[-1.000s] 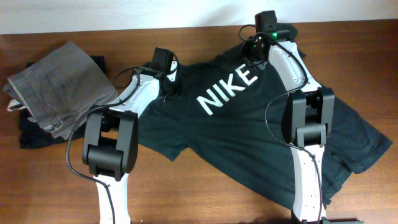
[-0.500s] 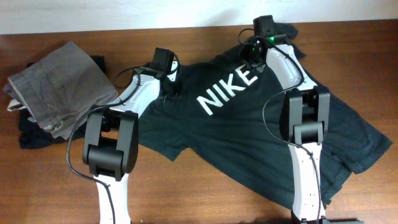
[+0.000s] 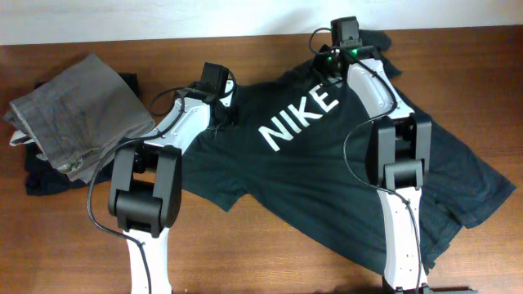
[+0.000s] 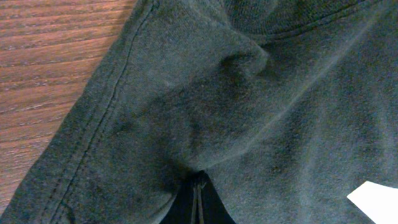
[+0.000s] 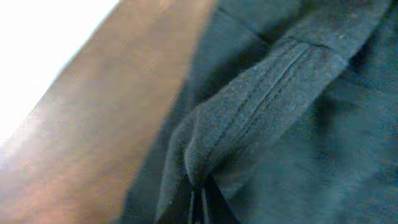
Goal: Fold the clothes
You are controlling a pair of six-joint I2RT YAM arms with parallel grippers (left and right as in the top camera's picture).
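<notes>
The clothes, a dark charcoal T-shirt [image 3: 327, 163] with white NIKE lettering, lie spread face up and slanted across the table. My left gripper [image 3: 222, 114] is at the shirt's left shoulder. In the left wrist view it [image 4: 199, 202] is shut on a puckered bunch of the cloth [image 4: 205, 112] near a stitched seam. My right gripper [image 3: 331, 69] is at the shirt's far top edge. The right wrist view shows it [image 5: 199, 202] shut on a raised, stitched fold of the shirt [image 5: 261, 93], right beside bare wood.
Grey folded trousers [image 3: 78, 110] rest on a black folded garment [image 3: 41, 175] at the table's left. The wooden table [image 3: 245, 253] shows in front of the shirt and behind it, up to the far edge by the white wall [image 3: 163, 16].
My right gripper has closed on the shirt's top edge and shifted slightly toward the back of the table. The left gripper has kept its grip and place.
</notes>
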